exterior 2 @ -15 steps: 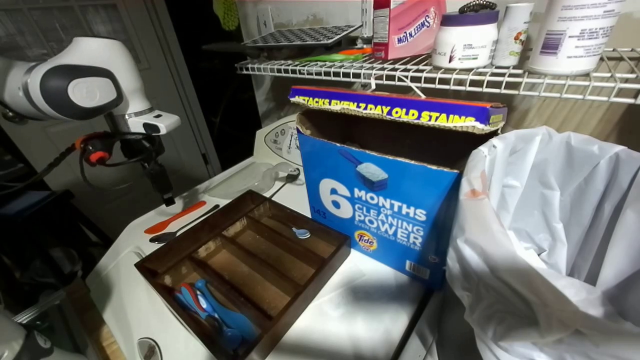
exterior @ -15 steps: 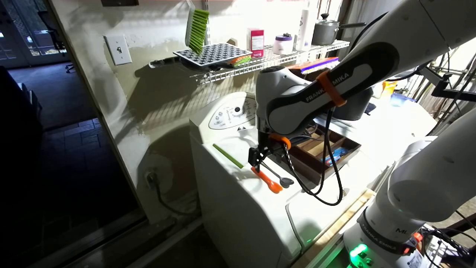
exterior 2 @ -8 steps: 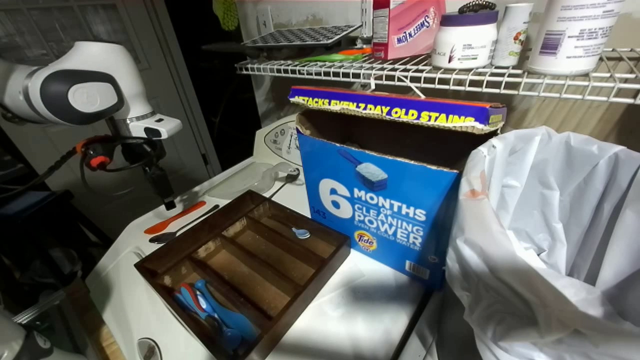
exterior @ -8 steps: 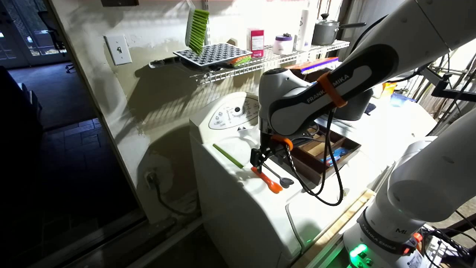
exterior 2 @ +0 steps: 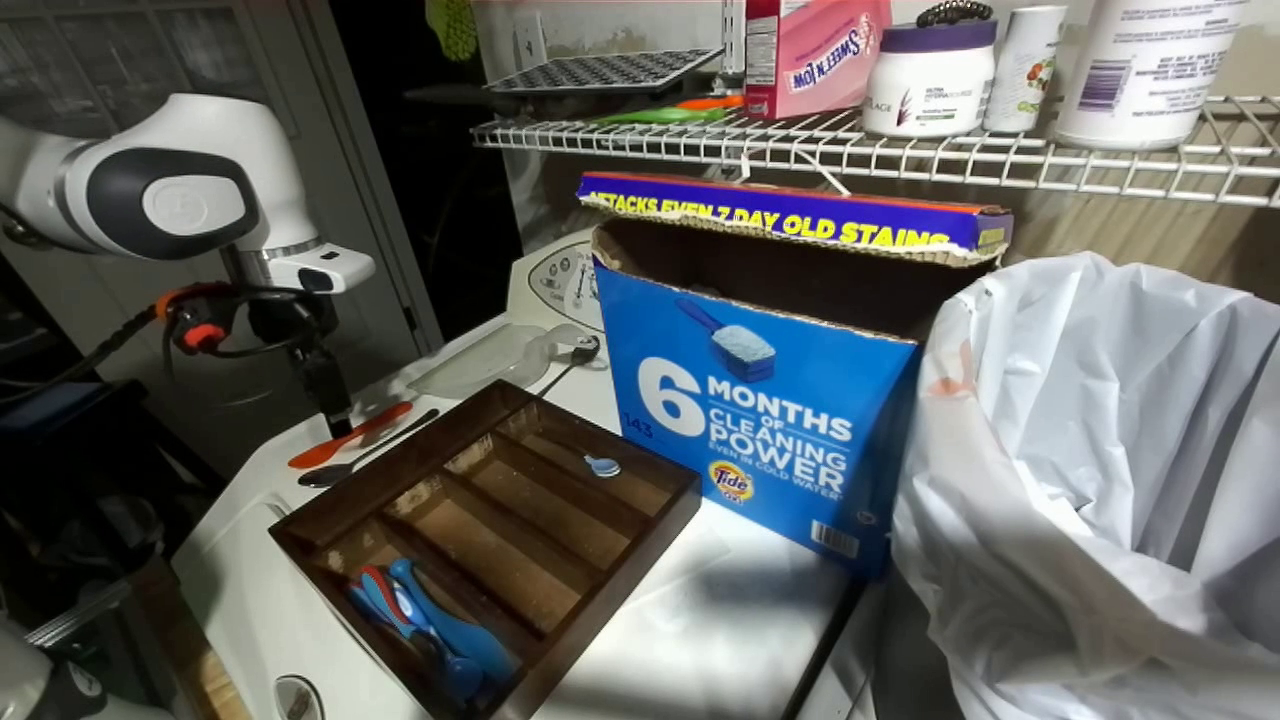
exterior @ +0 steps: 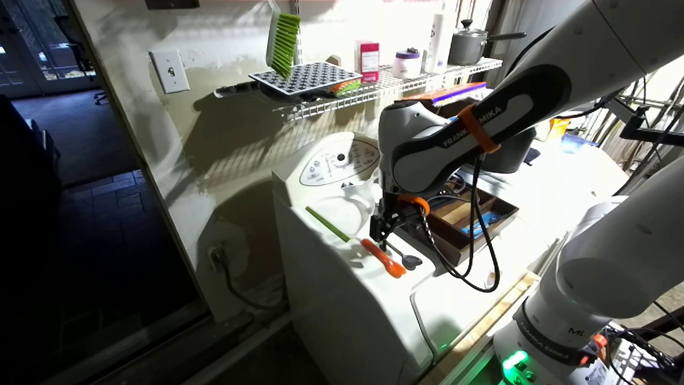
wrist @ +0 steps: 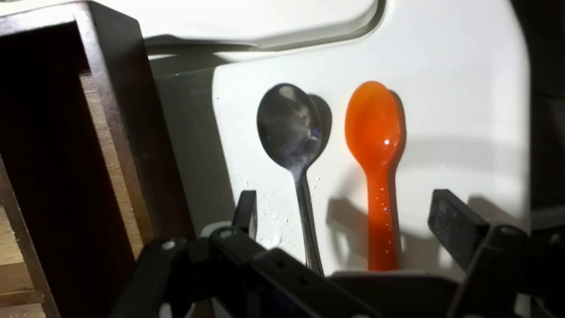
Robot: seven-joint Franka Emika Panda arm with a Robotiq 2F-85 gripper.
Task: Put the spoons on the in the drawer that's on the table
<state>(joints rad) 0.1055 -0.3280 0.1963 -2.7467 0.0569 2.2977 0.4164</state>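
My claw (wrist: 346, 214) is spread wide; in the wrist view its black fingers (wrist: 457, 227) flank the glossy orange spoon (wrist: 373, 128), handle flecked white, and the slim, dark metal spoon (wrist: 289, 126). Both lie side by side on the smooth white table (wrist: 463, 88), pale crumbs (wrist: 276, 221) scattered about. Near them sits the brown wooden drawer (wrist: 139, 110), divided into long compartments. In an exterior view, a blue cardboard box (exterior 2: 760, 420) reads "6 MONTHS OF CLEANING POWER" and "Tide"; a pink box (exterior 2: 815, 60) above reads "SWEET'N LOW"
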